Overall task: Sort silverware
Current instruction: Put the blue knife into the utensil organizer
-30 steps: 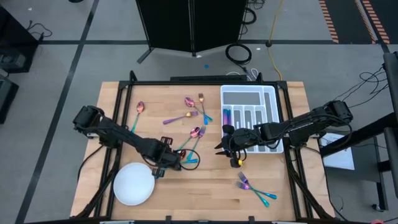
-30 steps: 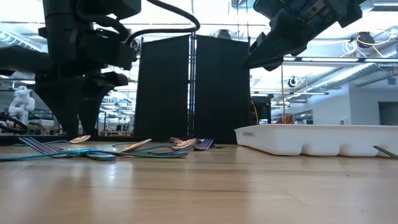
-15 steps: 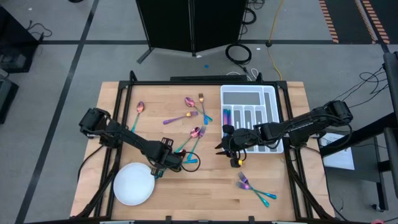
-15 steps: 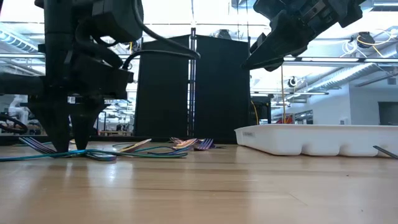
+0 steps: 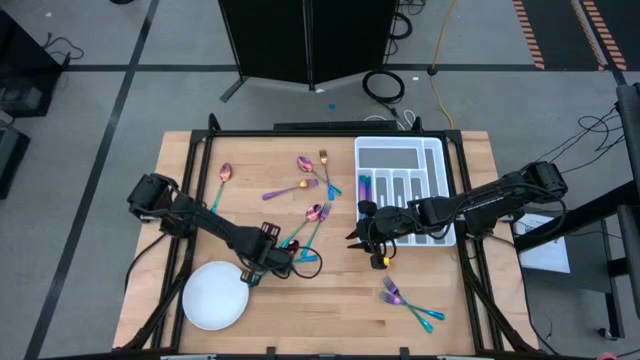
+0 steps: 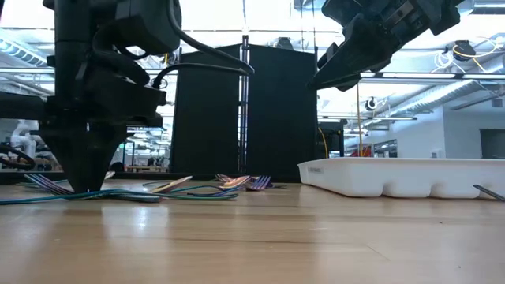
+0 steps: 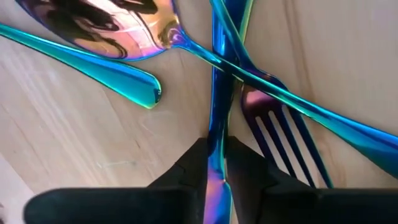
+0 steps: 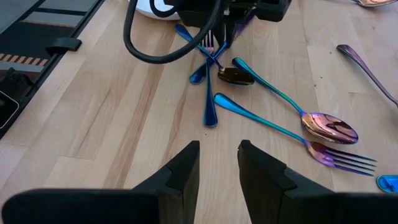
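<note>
The silverware is iridescent pink, blue and teal and lies in groups on the wooden table. One crossed pile point(image 5: 303, 250) lies by my left gripper point(image 5: 278, 262), others lie at the far middle point(image 5: 312, 175) and the near right point(image 5: 410, 305), and a lone spoon point(image 5: 224, 175) lies far left. My left gripper point(image 7: 216, 152) stands at the table top point(image 6: 83, 188), shut on a slim blue piece point(image 7: 214, 99) of that pile. My right gripper point(image 5: 352, 238) hangs open above the table point(image 8: 217, 152), nothing between its fingers. My left gripper pinches the slim blue piece by its two long sides point(image 7: 215, 140) between its two fingers point(image 7: 198, 163). The fingers come from above, pointing down. The piece lies flat on the table, and a spoon's teal handle point(image 7: 249, 74) crosses it just beyond the fingers.
A white divided tray point(image 5: 400, 152) with a few pieces in it stands at the far right, next to my right arm. A round white plate point(image 5: 215, 295) sits near the front left. A fork point(image 7: 280, 134) and a handle end point(image 7: 144, 92) lie close beside the held piece.
My left gripper has come down onto the table at the crossed pile, and its fingers have shut on the slim blue piece. The pile itself has stayed where it was.
</note>
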Controlling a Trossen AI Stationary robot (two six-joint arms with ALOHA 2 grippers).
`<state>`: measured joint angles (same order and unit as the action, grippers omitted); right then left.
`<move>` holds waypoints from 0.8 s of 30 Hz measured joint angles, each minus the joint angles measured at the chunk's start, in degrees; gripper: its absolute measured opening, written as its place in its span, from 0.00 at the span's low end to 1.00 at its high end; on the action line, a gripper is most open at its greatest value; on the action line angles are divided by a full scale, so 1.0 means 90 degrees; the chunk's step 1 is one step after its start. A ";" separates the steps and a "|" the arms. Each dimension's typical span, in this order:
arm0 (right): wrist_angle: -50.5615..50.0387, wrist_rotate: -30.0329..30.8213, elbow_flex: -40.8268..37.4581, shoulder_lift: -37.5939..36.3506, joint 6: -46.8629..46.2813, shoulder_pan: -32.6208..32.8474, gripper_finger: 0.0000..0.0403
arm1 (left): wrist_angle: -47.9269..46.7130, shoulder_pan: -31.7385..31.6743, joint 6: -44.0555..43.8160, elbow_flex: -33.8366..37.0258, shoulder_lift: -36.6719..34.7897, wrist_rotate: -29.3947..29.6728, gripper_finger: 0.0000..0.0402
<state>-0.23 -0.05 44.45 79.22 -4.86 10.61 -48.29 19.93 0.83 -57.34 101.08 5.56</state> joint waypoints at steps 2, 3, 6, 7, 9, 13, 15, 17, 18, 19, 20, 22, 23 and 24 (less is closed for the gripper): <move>0.0000 0.0000 0.0000 0.0000 0.0000 0.0000 0.24 | 0.0008 -0.0057 0.0004 0.0002 0.0000 0.0000 0.13; 0.0000 0.0000 0.0000 0.0000 0.0000 0.0000 0.24 | 0.0021 -0.0087 -0.0001 0.0002 0.0000 -0.0009 0.13; -0.0002 0.0000 0.0000 0.0000 -0.0002 0.0000 0.24 | 0.0044 -0.0174 0.0001 0.0007 0.0000 -0.0087 0.12; 0.0000 0.0000 0.0000 0.0000 -0.0002 0.0000 0.24 | 0.0046 -0.0206 0.0008 0.0007 0.0000 -0.0112 0.12; 0.0000 0.0000 0.0000 0.0000 -0.0002 0.0000 0.24 | 0.0039 -0.0260 0.0011 0.0007 0.0000 -0.0119 0.12; -0.0002 0.0000 0.0000 0.0000 -0.0002 0.0000 0.24 | -0.0190 -0.0330 0.0031 0.0002 0.0003 -0.0103 0.12; -0.0002 0.0000 0.0000 0.0000 -0.0002 0.0000 0.24 | -0.0359 -0.0348 0.0115 0.0003 0.0009 -0.0061 0.12; -0.0005 0.0000 0.0000 0.0000 -0.0002 0.0000 0.24 | -0.0435 -0.0348 0.0150 0.0005 0.0012 -0.0040 0.12; -0.0005 0.0000 0.0000 0.0000 -0.0002 0.0000 0.24 | -0.0482 -0.0350 0.0168 0.0000 0.0012 -0.0035 0.12; -0.0005 0.0000 0.0000 0.0000 -0.0002 0.0000 0.24 | -0.0588 -0.0352 0.0174 -0.0017 0.0018 -0.0021 0.12; -0.0005 0.0000 0.0000 0.0000 0.0002 0.0000 0.24 | -0.0707 -0.0355 0.0179 -0.0026 0.0024 -0.0010 0.12; -0.0005 0.0000 0.0000 0.0000 0.0011 0.0000 0.24 | -0.0814 -0.0355 0.0181 -0.0100 0.0027 0.0001 0.12; -0.0007 0.0000 0.0000 0.0000 0.0013 -0.0002 0.24 | -0.0830 -0.0355 0.0181 -0.0140 0.0024 0.0021 0.12; -0.0007 0.0001 0.0000 0.0000 0.0015 0.0000 0.24 | -0.0920 -0.0353 0.0181 -0.0162 0.0024 0.0061 0.12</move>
<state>-0.29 -0.05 44.45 79.22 -4.73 10.61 -56.57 16.75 2.46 -58.80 101.30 6.11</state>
